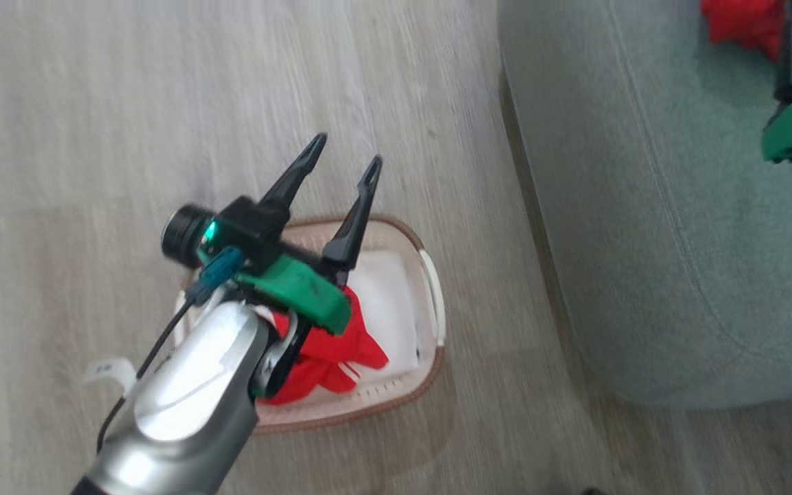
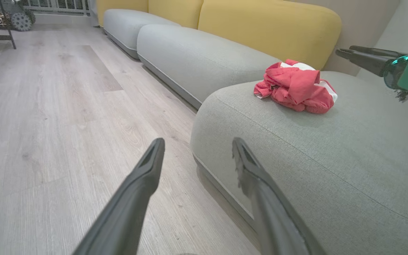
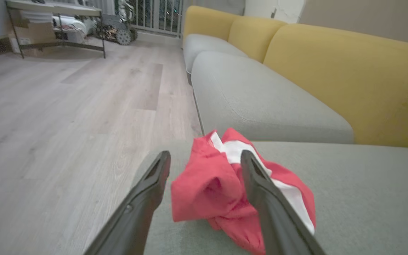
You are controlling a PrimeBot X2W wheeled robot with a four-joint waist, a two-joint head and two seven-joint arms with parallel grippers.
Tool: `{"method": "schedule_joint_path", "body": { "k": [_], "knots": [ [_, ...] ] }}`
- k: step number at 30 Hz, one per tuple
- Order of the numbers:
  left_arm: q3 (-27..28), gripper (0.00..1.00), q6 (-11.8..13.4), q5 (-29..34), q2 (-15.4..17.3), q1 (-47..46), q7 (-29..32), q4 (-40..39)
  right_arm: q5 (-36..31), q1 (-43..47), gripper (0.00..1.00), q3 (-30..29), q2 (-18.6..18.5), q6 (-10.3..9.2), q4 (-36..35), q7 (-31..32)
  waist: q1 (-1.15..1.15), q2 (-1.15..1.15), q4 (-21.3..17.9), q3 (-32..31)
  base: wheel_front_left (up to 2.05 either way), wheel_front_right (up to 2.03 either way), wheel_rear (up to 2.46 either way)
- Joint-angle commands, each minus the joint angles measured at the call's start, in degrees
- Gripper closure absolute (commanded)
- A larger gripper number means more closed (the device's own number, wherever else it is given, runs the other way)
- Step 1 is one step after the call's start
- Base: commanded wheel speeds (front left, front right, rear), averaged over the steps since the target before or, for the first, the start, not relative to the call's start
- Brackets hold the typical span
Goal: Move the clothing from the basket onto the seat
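Red garment (image 3: 204, 198) lies bunched on seat (image 3: 367, 198) between spread fingers of right gripper (image 3: 204, 155), not gripped. Left gripper (image 1: 348, 150) hovers over basket (image 1: 396, 407), fingers apart, empty. More red clothing (image 1: 331, 357) inside; white patch (image 1: 389, 302) beside it possibly another piece, blur hides detail. Step: next pick. Next move: lower left gripper, pinch red heap, lift clear of rim.

Basket (image 1: 403, 230) sits on floor (image 1: 93, 137), left of seat (image 1: 643, 206), clear of it. One garment (image 1: 331, 357) lies in basket, toward near side, partly under left arm. Left gripper (image 1: 348, 150) hangs above basket, fingers past its far rim in head view. Second garment (image 2: 296, 86) lies on seat, far end, before backrest (image 2: 271, 24). Right gripper (image 3: 204, 155) is over seat, just short of it. More cushions (image 2: 197, 56) in line beyond.
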Motion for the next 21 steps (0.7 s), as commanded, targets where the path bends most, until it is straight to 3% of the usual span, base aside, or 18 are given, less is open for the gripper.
{"method": "schedule_joint_path", "body": {
  "k": [1,11,21],
  "knots": [
    [2.94,0.0,0.46,-0.54,0.44,0.72,-0.65,-1.43,0.87,1.1,0.0,1.44,-0.2,-0.02,-2.22,-0.29,0.0,0.0,2.48,-4.29,0.0,0.0,0.0],
    [10.07,0.0,2.73,-0.07,-0.08,10.01,-0.77,-3.83,2.6,7.16,0.0,4.65,4.73,-0.02,-4.72,-0.29,0.0,0.0,5.8,-11.63,0.0,0.0,0.0],
    [20.0,0.0,5.77,2.58,-0.95,21.73,-0.78,-7.97,1.68,19.32,0.0,3.95,12.45,-0.02,-12.85,-0.29,0.0,0.0,8.66,-17.11,0.0,0.0,0.0]
  ]
}}
